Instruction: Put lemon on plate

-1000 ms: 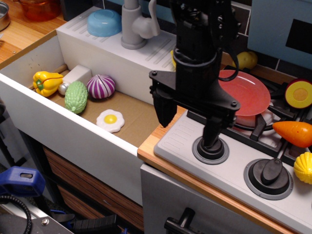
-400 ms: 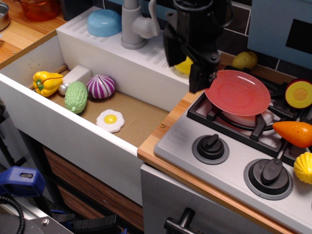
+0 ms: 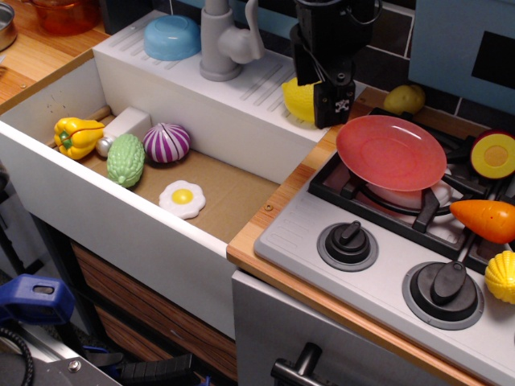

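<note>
Lemon at upper centre of the frame, on the white ledge beside the sink, mostly hidden behind the black gripper; only a bright yellow rounded part visible at the gripper's left edge. Jaws lowered right at the lemon, one black finger in front of it; open or clamped on it, cannot tell (fingertips merge with the dark body). Pink-red plate just right of the gripper, resting tilted on the black burner grate of the toy stove, empty and glossy. Dull yellow potato-like toy behind the plate, against the dark tiled wall. At the right edge, a round maroon-and-yellow fruit half, an orange carrot below it, and a ribbed yellow shell-like toy lower still. Two black knobs on the grey front panel of the stove.

Left half of the frame: sink basin with a brown floor, holding a yellow bell pepper, a green bumpy vegetable, a purple-and-white onion and a fried egg, well apart from the lemon. Grey faucet at top centre, blue bowl upside down to its left on the ledge. Wooden bench at the upper left.
</note>
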{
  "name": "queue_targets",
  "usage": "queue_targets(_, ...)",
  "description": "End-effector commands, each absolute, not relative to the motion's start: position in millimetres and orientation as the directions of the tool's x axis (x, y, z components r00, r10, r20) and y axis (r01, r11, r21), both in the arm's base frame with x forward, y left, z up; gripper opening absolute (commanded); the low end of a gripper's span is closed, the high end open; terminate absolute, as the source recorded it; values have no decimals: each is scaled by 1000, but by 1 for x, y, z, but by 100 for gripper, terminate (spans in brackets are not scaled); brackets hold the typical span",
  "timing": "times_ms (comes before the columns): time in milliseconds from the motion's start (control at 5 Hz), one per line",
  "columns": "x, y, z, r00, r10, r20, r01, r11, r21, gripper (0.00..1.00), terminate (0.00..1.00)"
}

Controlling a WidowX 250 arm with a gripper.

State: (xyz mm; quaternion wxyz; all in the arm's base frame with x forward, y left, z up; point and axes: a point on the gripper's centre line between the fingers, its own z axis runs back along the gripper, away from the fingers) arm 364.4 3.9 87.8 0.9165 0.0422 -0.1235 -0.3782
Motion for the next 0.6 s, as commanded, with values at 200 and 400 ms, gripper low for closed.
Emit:
queue_targets(200,414,40,102,527,-824,207,776,566,279,100,0)
queue_targets(400,423,45,92,490,-848,202,810,528,256,100,0)
